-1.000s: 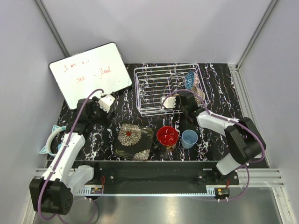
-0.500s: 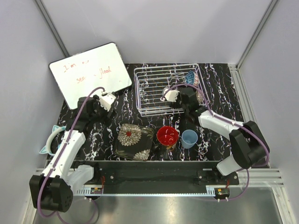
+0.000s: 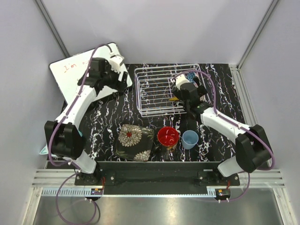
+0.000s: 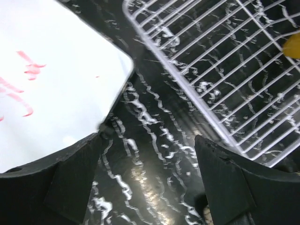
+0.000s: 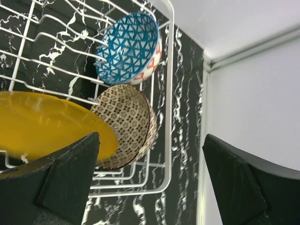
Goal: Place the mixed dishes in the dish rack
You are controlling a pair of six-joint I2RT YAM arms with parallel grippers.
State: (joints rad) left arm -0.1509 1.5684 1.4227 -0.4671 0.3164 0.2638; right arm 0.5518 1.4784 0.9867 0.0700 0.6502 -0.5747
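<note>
The right gripper (image 5: pixel 150 140) hangs over the right end of the dish rack (image 3: pixel 154 93). Its fingers (image 5: pixel 56 183) are spread wide with nothing between them. In its wrist view the yellow plate (image 5: pixel 42 124) stands among the rack wires at the left edge of the frame, just above the left finger; I cannot tell whether the two touch. A brown patterned bowl (image 5: pixel 129 124) leans against the plate's right side. The blue patterned bowl (image 5: pixel 127 47) sits on edge above it, in the upper middle of the frame.

The left gripper (image 4: pixel 147 140) is also parted and empty. It hovers over the dark marbled table (image 4: pixel 154 154), between the rounded corner of the white writing board (image 4: pixel 51 84) at upper left and the rack at upper right.

In the overhead view the floral dish (image 3: pixel 135 142), red bowl (image 3: pixel 168 136) and pale blue cup (image 3: pixel 190 139) lie in a row at lower centre, outside the rack and well apart from both grippers.

A second ago the left gripper was lower in the overhead frame, below the board; it now sits up at the board's right corner. The right gripper was at the rack's lower edge and has shifted up and to the right. The three dishes in the row have not moved.
</note>
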